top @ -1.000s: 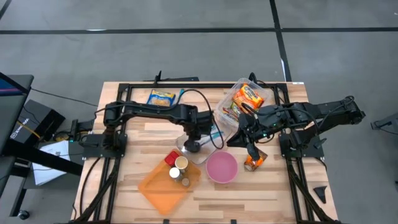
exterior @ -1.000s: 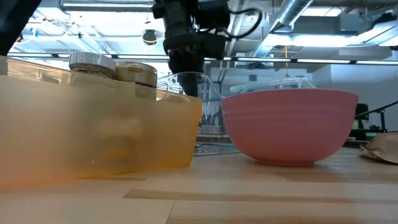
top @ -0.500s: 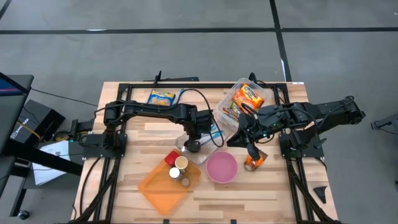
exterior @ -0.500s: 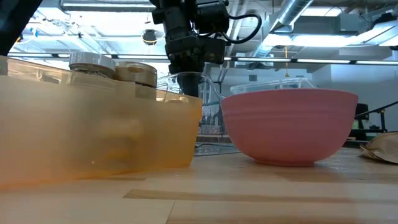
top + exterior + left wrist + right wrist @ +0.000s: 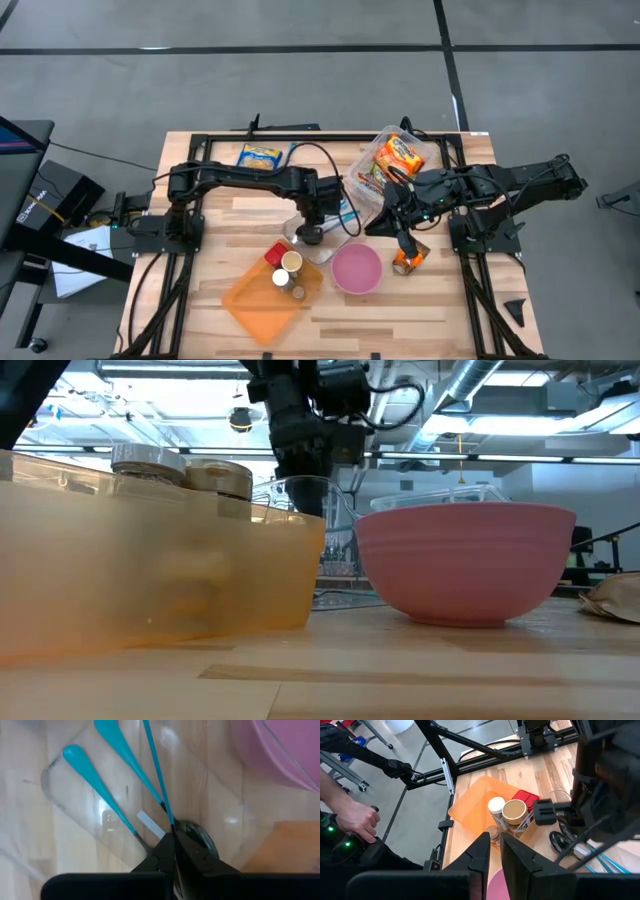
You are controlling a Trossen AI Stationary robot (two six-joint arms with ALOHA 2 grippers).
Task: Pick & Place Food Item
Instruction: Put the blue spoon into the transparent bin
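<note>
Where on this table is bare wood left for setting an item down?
Free: the near right corner, past the pink bowl and the snack packet; the near left corner beside the orange bin; a strip between the yellow packet and the clear tub. Crowded: the middle, where the left gripper and the right gripper work.

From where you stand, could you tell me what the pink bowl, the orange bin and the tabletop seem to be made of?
Pink bowl: probably matte plastic or melamine, opaque with faint ridges.
Orange bin: translucent plastic; the jars inside show dimly through its wall.
Tabletop: wood, apparently jointed planks with visible grain and a light finish.
</note>
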